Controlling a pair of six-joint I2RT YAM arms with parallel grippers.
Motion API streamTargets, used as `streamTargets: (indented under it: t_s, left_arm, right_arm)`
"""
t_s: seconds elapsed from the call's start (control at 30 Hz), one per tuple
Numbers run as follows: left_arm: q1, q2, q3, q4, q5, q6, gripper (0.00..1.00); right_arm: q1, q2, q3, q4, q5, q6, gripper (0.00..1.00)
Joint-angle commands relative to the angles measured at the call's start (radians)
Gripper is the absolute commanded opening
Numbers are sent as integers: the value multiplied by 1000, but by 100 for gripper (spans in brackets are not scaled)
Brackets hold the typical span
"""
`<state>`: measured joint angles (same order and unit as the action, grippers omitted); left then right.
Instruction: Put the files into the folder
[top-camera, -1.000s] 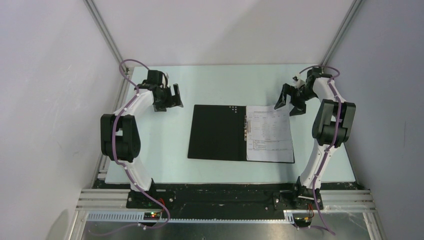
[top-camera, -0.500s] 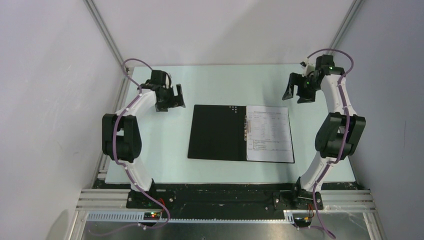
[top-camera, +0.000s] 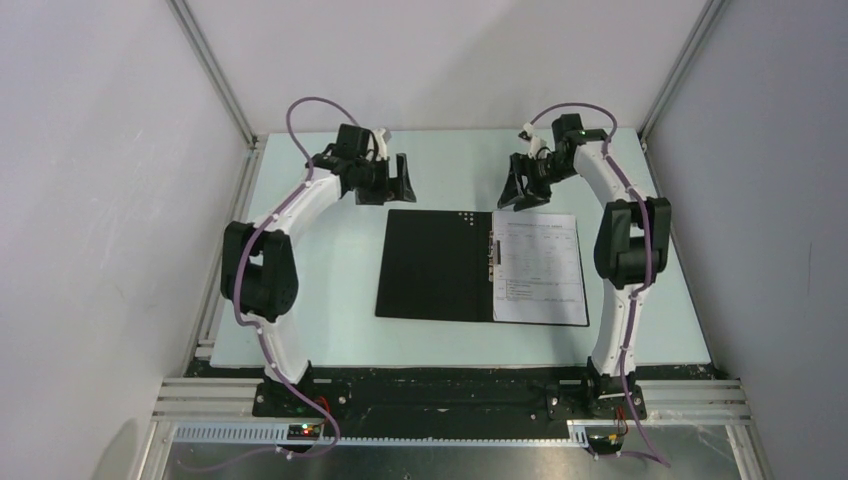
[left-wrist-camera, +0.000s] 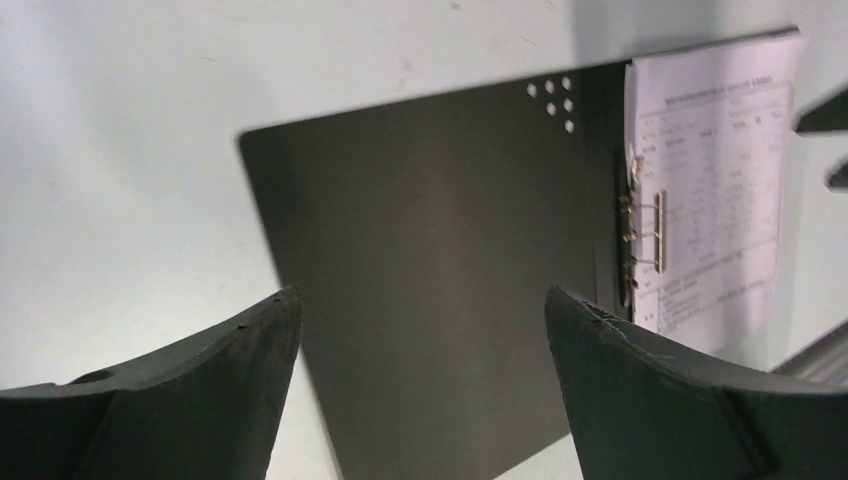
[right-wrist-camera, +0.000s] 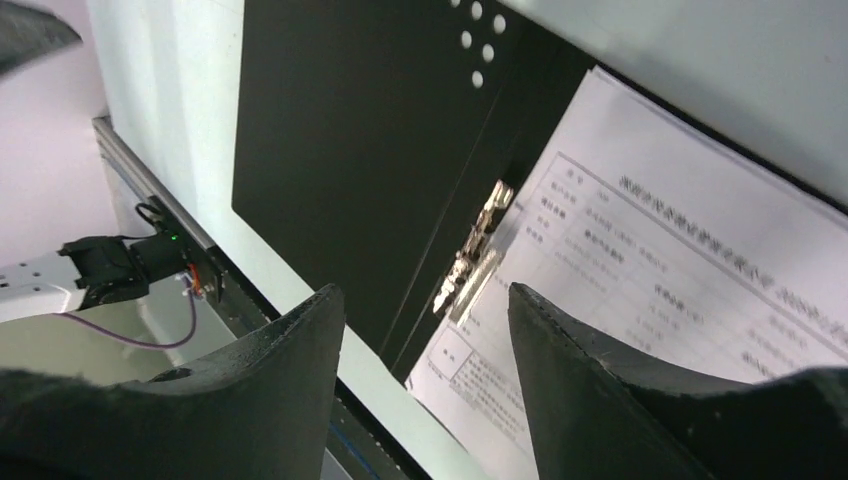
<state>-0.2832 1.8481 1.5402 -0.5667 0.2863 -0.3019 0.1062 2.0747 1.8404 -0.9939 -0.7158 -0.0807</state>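
On the pale table (top-camera: 330, 290) we find the folder (top-camera: 437, 265) lying open and flat, black inside facing up, its near edge toward the arm bases. The files (top-camera: 540, 270), white sheets of dense print, lie squared on the folder's right half, their inner edge at the metal clip (top-camera: 492, 255) along the spine. Whether the clip presses them down we cannot tell. The folder's left half is bare but for a cluster of small white dots (top-camera: 466, 216) at its far end beside the spine. Just past the folder's far edge, the left gripper (top-camera: 385, 190) hangs off the far left corner, jaws wide apart with nothing between them. The right gripper (top-camera: 522, 198) hovers over the far edge near the spine, jaws also apart and empty. We judge the loading largely done and the step in hand to be the finish: securing the sheets or shutting the cover. The next move, as we read it, calls for working a fingertip under the thin left cover, which lies flush on the table, and swinging it over without shifting the stack.
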Motion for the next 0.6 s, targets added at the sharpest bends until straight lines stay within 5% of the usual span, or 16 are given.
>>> streamTargets:
  t_s: [0.0, 0.3, 0.57]
  left_arm:
    - [-24, 17, 12, 20, 121, 27, 94]
    - [-48, 71, 8, 29, 339, 82, 95]
    - [-57, 157, -22, 41, 338, 37, 94]
  right_arm:
    - [2, 102, 102, -4, -141, -5, 64]
    - [26, 219, 124, -10, -199, -23, 61]
    - [32, 260, 124, -14, -172, -28, 61]
